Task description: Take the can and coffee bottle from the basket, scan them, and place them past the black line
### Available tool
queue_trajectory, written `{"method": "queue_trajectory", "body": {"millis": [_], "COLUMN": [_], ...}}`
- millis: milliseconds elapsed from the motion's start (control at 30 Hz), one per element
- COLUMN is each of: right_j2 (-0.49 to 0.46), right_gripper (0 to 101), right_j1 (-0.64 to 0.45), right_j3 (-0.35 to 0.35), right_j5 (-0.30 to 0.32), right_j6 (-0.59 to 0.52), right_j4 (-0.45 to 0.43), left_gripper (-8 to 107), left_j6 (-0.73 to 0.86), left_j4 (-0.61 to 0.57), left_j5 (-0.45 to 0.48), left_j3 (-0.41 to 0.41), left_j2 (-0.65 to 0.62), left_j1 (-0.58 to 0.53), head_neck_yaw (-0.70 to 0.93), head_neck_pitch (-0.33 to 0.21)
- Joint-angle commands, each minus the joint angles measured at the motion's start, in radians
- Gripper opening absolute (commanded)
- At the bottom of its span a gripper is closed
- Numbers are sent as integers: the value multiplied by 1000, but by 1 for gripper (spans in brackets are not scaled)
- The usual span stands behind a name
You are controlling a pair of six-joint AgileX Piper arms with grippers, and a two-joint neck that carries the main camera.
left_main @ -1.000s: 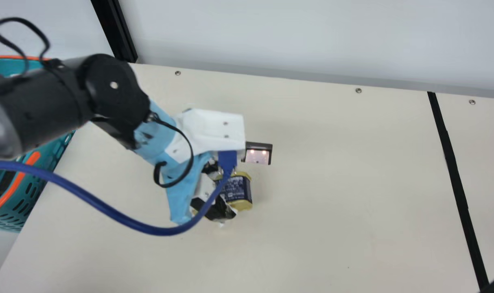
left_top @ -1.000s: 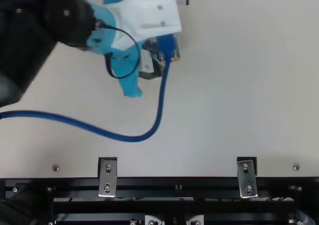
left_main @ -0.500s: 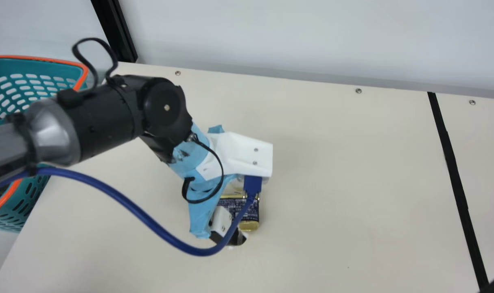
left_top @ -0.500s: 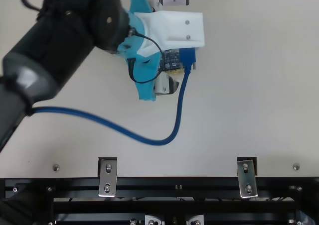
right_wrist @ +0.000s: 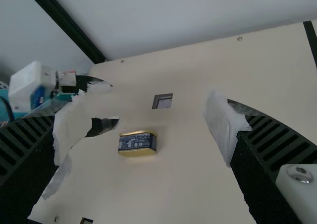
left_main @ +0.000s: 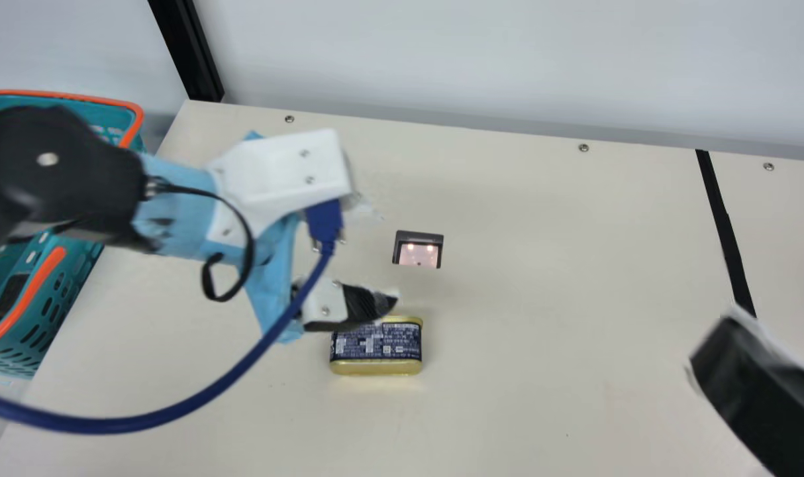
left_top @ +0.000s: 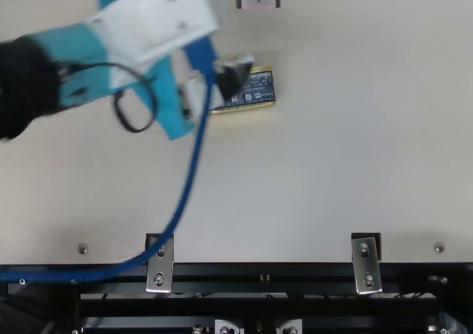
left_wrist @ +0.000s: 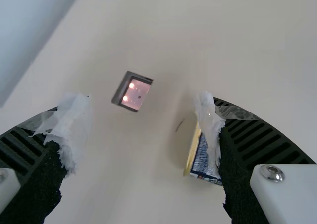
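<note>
In the main view the left gripper has one finger just over the can, which lies near the scanner, a wide stretch of table short of the black line, where the right gripper hangs. The top view sets the can well in from the railed edge. Both wrist views show fingers wide apart, gripping nothing.
</note>
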Motion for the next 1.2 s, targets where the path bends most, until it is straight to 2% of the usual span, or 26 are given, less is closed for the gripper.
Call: {"method": "queue_trajectory", "body": {"millis": [0,267,300,333,367,500,533,633,900,1000,1167], "right_j2": [87,302,317,268,291,322,322,353,554,639,772], "right_gripper": [101,101,101,101,101,101,101,101,101,101,101], "right_j1": [27,130,140,126,137,141,139,147,193,218,268], "right_j3": [-1,-49,-55,-46,-54,-54,-54,-72,-192,-257,-376], "right_j5": [-56,-165,-169,-164,-174,-179,-179,-175,-96,-52,38], "right_j6": [-37,-111,-111,-111,-112,-112,-114,-132,-286,-350,-450], "right_j4": [1,-6,-2,-6,-5,-3,-1,4,2,-13,-41], "left_gripper": [90,90,90,90,90,90,90,90,90,90,90], "left_j6": [23,81,71,56,76,58,-6,-20,-159,-202,-292], "left_j4": [-45,-144,-152,-165,-151,-165,-111,-59,219,305,435], "left_j5": [-87,-290,-327,-358,-274,-354,-363,-417,-559,-567,-529], "left_j3": [91,296,318,337,285,337,330,337,403,437,481], "left_j2": [-84,-279,-299,-316,-273,-317,-322,-312,-348,-392,-492], "left_j1": [28,75,75,74,75,75,59,57,107,151,215], "head_neck_yaw": [-6,-6,-6,-6,-6,-6,-6,-6,-6,-6,-6], "head_neck_pitch": [-4,-4,-4,-4,-4,-4,-4,-4,-4,-4,-4]}}
